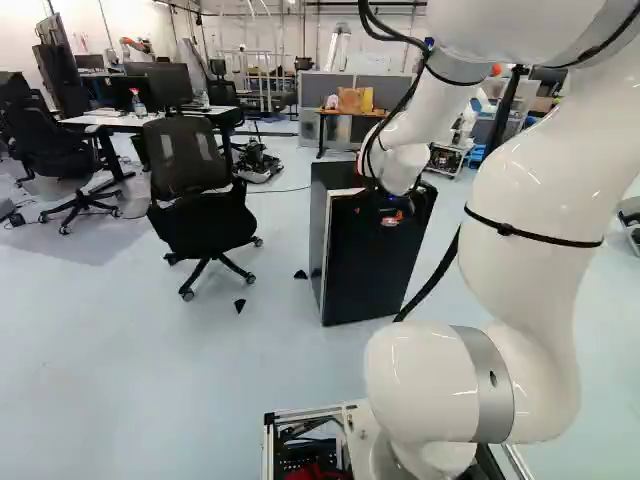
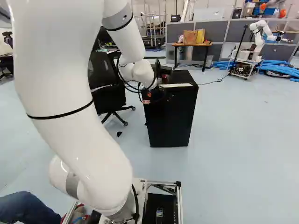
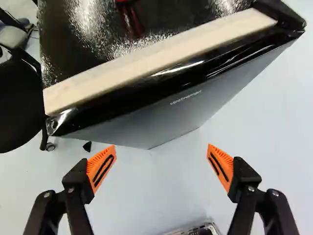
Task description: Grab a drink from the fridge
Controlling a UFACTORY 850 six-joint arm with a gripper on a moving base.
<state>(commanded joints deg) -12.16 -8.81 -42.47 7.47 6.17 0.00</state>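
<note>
Currently, your gripper point(image 1: 393, 218) hangs released near upper front edge of black fridge point(image 2: 170, 119), fingers spread well apart, orange pads point(image 3: 101, 169) angled toward each other. Task's fridge stands upright on pale floor point(image 2: 233, 158), ahead of your base; door looks closed. Note red object point(image 3: 125, 2) on fridge top, partly visible, kind unclear. Compare office chair point(image 1: 200, 200), left of fridge in left base view.

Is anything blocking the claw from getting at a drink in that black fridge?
Yes: the door of the fridge looks shut, and stands between the open gripper and whatever is inside. Nothing visible stands between gripper and door.
</note>
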